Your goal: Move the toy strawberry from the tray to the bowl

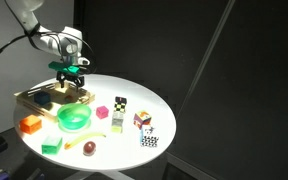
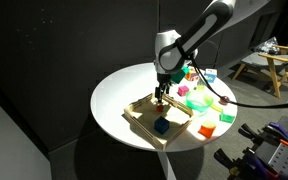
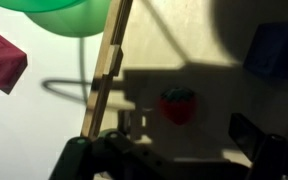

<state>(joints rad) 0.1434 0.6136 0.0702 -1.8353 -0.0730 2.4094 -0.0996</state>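
Observation:
The toy strawberry (image 3: 178,104), small and red with a green top, lies on the floor of the tray in shadow. The tray (image 1: 36,97) (image 2: 142,108) has a light wooden rim (image 3: 108,62). My gripper (image 3: 169,150) (image 1: 72,82) (image 2: 161,92) hangs open just above the tray, with the strawberry a little ahead of the gap between its fingers and untouched. The bright green bowl (image 1: 74,118) (image 2: 197,101) (image 3: 59,14) stands on the table just outside the rim. In the second exterior view the strawberry is visible below the gripper.
A dark blue object (image 3: 277,50) (image 2: 161,125) also lies in the tray. On the round table are a pink block (image 3: 2,58) (image 1: 102,112), an orange block (image 1: 29,125), a flat green block (image 1: 52,145), a dark red-brown ball (image 1: 89,148) and checkered cubes (image 1: 142,120).

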